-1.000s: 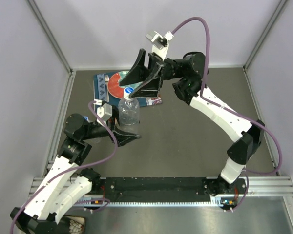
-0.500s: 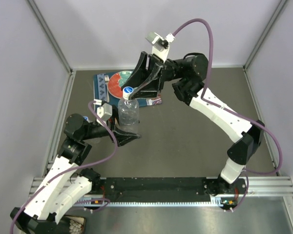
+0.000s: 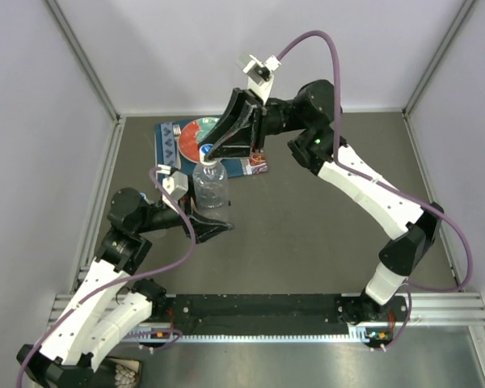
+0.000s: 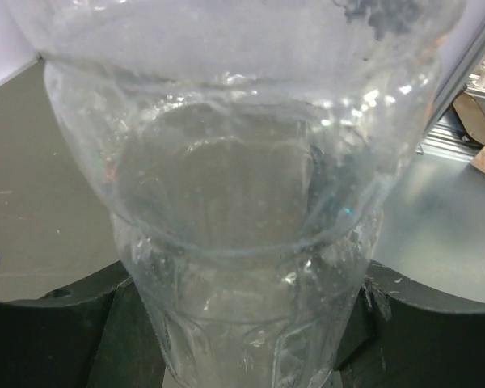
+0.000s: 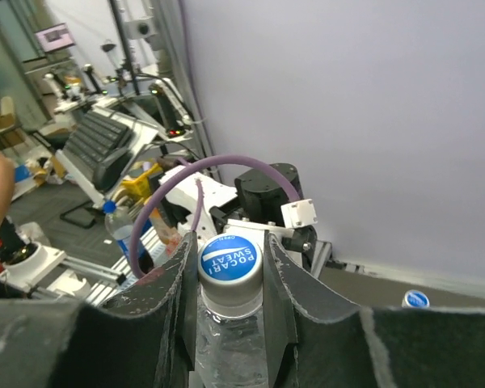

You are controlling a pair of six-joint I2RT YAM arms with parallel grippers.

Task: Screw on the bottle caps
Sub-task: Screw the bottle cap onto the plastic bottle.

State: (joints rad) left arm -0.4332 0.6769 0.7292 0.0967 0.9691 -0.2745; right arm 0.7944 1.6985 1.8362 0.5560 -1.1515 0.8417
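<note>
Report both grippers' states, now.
Left gripper: closed on the clear bottle, gripping its lower body.
Right gripper: closed on the bottle cap.

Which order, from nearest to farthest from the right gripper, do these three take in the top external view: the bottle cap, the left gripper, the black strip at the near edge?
1. bottle cap: between the fingers of the right gripper, on top of the clear bottle.
2. left gripper: lower in the view, holding the bottle's lower part.
3. black strip: along the table's near edge, between the arm bases.
</note>
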